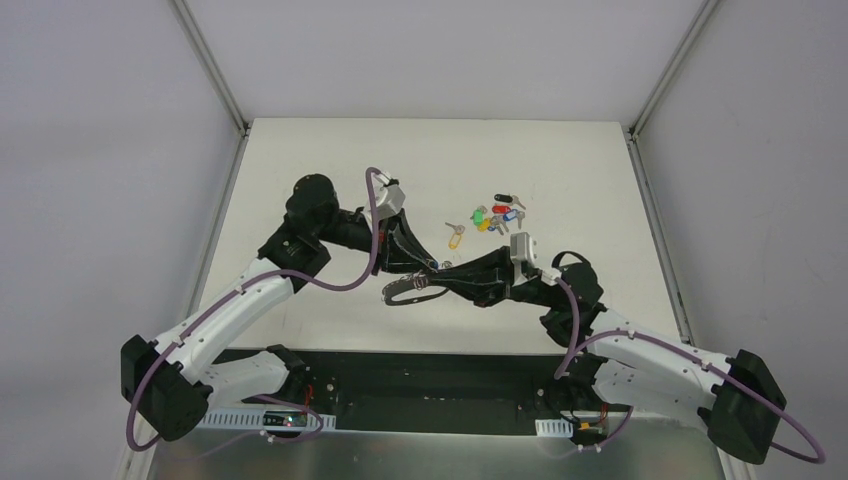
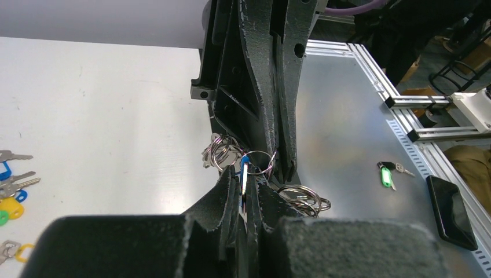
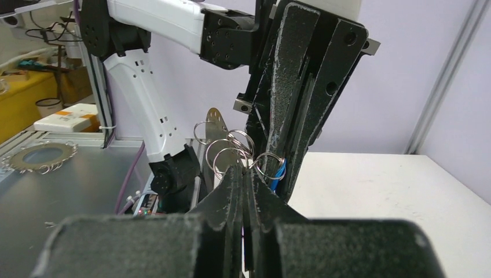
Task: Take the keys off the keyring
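The two tools meet tip to tip over the near middle of the worktop (image 1: 300, 165). The left tool (image 2: 243, 176) comes in from the far left, clamped narrow on a blue key (image 2: 244, 168). The right tool (image 3: 244, 174) reaches from the near right, also closed, seemingly on the small rings (image 3: 227, 152) of the keyring (image 1: 408, 288). The keyring's loop sits just left of the tips, long axis roughly left-right; whether it touches the worktop I cannot tell. Opening the right tool and regripping looks next. Loose keys (image 1: 495, 215) lie a little beyond the tips, slightly right, not obstructing.
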Tool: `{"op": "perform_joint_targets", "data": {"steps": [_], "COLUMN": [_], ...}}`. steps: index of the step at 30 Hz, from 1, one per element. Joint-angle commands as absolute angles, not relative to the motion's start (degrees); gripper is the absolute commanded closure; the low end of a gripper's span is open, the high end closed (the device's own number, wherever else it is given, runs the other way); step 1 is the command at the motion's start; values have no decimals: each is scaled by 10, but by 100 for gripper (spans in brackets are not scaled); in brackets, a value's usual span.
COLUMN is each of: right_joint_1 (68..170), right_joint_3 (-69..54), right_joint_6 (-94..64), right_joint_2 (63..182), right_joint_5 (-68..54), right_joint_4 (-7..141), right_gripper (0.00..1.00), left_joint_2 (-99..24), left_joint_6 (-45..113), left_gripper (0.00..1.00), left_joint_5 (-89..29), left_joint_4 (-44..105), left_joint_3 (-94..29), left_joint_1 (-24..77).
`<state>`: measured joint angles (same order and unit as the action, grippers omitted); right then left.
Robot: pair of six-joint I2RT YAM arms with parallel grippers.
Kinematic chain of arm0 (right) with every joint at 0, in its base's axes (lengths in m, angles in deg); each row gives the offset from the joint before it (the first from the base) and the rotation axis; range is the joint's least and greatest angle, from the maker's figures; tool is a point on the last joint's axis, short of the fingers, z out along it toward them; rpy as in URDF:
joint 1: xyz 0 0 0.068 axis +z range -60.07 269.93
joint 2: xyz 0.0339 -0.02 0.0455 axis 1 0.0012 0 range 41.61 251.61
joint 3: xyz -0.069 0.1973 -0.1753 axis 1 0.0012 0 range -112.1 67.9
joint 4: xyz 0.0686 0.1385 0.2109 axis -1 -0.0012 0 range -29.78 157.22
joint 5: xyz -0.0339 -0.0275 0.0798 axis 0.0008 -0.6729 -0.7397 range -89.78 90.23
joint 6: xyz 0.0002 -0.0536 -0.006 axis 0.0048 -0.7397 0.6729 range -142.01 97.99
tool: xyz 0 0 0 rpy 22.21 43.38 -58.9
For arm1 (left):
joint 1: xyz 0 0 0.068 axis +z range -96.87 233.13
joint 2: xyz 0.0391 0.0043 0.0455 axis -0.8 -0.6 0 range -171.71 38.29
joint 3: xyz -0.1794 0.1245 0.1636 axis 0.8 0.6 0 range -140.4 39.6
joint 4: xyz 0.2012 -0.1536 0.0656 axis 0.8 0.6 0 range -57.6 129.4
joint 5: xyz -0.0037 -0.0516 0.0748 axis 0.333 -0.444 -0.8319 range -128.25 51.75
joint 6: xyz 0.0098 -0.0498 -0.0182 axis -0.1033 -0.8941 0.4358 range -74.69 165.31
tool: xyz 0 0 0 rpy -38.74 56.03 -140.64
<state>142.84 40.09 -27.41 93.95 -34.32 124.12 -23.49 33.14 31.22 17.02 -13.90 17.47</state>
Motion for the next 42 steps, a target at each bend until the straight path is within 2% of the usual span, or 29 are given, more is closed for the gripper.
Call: {"op": "perform_joint_targets", "data": {"steps": [1,23,34,42], "right_joint_1": [1437,1437,1441,1443], "right_joint_3": [399,392,428,434], "right_joint_6": [-321,-382,-354,-354], "right_joint_2": [929,910,947,947], "right_joint_5": [-274,-237,-142,-109], "right_joint_4": [1322,1277,1432,1459], "right_gripper": [100,100,100,100], "left_joint_2": [-255,-328,-317,-318], "left_joint_6": [265,115,57,49], "left_gripper": [100,100,100,100], "left_joint_5": [318,335,314,314], "left_joint_4": [127,161,79,76], "left_joint_3": [-137,-194,-167,-159], "left_joint_1": [163,181,181,181]}}
